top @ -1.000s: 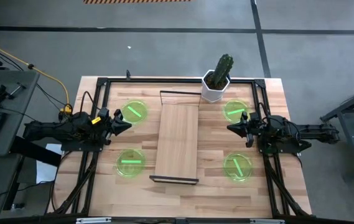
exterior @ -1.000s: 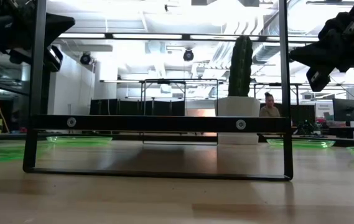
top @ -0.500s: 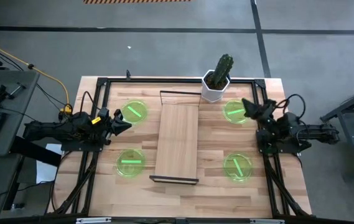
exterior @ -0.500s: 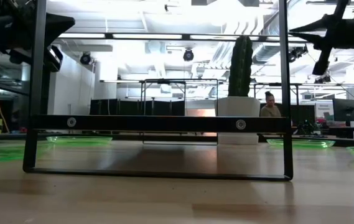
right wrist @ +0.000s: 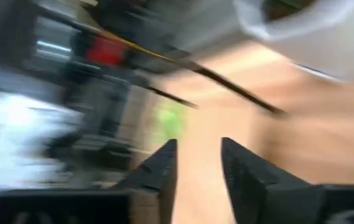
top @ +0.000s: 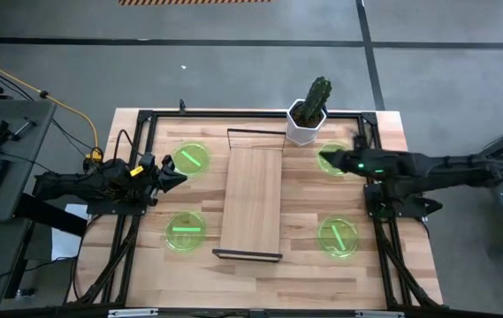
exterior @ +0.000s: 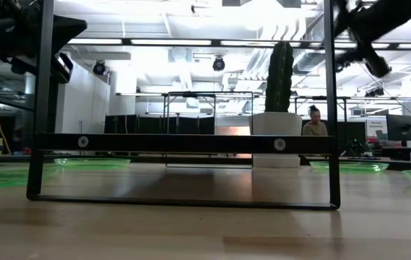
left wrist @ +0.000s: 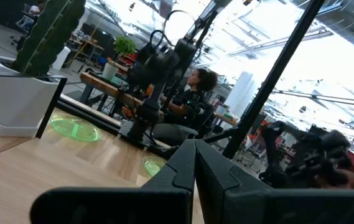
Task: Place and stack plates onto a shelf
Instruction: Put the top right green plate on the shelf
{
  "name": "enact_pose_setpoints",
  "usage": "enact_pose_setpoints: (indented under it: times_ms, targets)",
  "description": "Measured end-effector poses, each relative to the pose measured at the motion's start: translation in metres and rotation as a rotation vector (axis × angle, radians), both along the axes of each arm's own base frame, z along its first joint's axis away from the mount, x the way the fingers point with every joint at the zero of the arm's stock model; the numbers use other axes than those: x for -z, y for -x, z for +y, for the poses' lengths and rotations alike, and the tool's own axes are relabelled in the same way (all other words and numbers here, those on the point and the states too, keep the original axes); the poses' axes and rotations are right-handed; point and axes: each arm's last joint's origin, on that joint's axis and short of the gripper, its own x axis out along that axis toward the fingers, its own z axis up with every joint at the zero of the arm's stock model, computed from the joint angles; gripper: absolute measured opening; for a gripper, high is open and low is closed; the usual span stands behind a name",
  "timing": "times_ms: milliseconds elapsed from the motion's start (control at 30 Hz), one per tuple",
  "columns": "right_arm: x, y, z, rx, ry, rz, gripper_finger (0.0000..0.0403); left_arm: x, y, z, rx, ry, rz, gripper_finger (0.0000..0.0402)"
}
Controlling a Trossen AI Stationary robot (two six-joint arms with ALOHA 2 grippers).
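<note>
My right gripper [top: 324,159] above a plate beside the long light-wood shelf [top: 253,201].
My fingers stand slightly parted, gripping nothing, over the far translucent green round plate [top: 336,150] right of the shelf. Another plate [top: 338,237] lies in front of it, two left [top: 190,158] [top: 185,230]. My left gripper [top: 179,177], closed and empty, waits left of the shelf.

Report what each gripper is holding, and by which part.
Nothing is held. The right gripper is open over the far right plate; the left gripper is shut and empty. All plates lie on the table.
</note>
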Motion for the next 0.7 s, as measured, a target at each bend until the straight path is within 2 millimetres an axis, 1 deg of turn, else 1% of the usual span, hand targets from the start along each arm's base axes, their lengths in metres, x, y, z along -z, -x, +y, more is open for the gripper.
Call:
enact_pose_setpoints:
  times_ms: [100,200,333,500,567,700]
  targets:
    - [0.016,-0.011,0.001,0.098,-0.156,0.245,0.0159,0.0,0.0,0.0,0.0,0.0,0.0,0.0]
    - [0.037,-0.021,0.007,0.206,-0.301,0.368,0.0177,0.0,0.0,0.0,0.0,0.0,0.0,0.0]
    - [0.062,-0.029,0.014,0.383,-0.42,0.418,0.0181,0.0,0.0,0.0,0.0,0.0,0.0,0.0]
    - [0.088,-0.034,0.017,0.612,-0.466,0.499,0.0181,0.0,0.0,0.0,0.0,0.0,0.0,0.0]
    - [0.095,-0.036,0.013,0.661,-0.464,0.54,0.0181,0.0,0.0,0.0,0.0,0.0,0.0,0.0]
    - [0.106,-0.039,0.0,0.757,-0.461,0.582,0.0181,0.0,0.0,0.0,0.0,0.0,0.0,0.0]
